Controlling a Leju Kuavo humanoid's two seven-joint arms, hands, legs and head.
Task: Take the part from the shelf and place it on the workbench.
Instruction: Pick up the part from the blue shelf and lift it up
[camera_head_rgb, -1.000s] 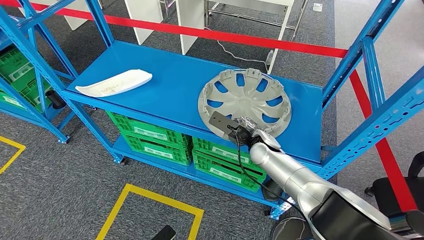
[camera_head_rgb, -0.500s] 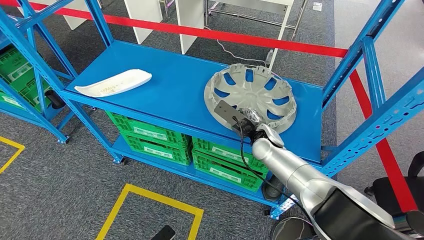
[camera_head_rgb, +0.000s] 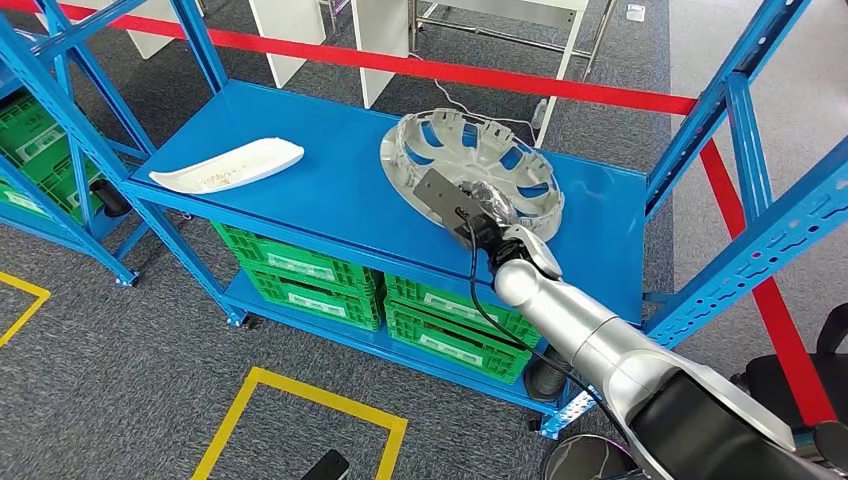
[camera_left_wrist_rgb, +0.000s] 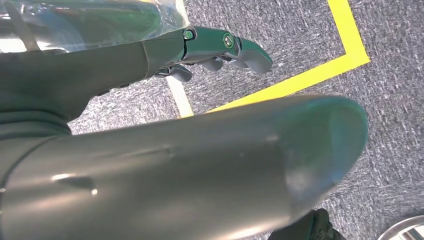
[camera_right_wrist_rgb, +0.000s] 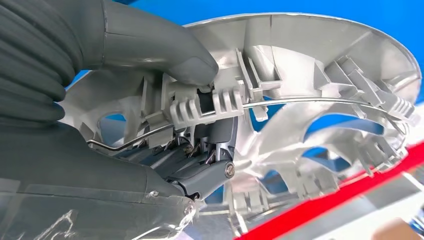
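Note:
A silver wheel cover (camera_head_rgb: 465, 170) is tilted up over the blue shelf (camera_head_rgb: 330, 180), its near rim held by my right hand (camera_head_rgb: 480, 215). In the right wrist view the thumb (camera_right_wrist_rgb: 165, 50) presses on the rim's clips while the fingers (camera_right_wrist_rgb: 210, 150) grip from inside the wheel cover (camera_right_wrist_rgb: 310, 75). My left hand (camera_left_wrist_rgb: 220, 47) hangs over the grey carpet with its fingers loosely curled and nothing in them.
A white curved part (camera_head_rgb: 228, 166) lies at the shelf's left end. Green crates (camera_head_rgb: 310, 275) sit on the lower level. Blue uprights (camera_head_rgb: 740, 140) frame the right side, with red tape (camera_head_rgb: 500, 78) behind. Yellow floor lines (camera_head_rgb: 300, 400) mark the carpet.
My right hand has lifted the wheel cover's near edge and swung it up and left; it now stands tilted instead of lying flat on the shelf.

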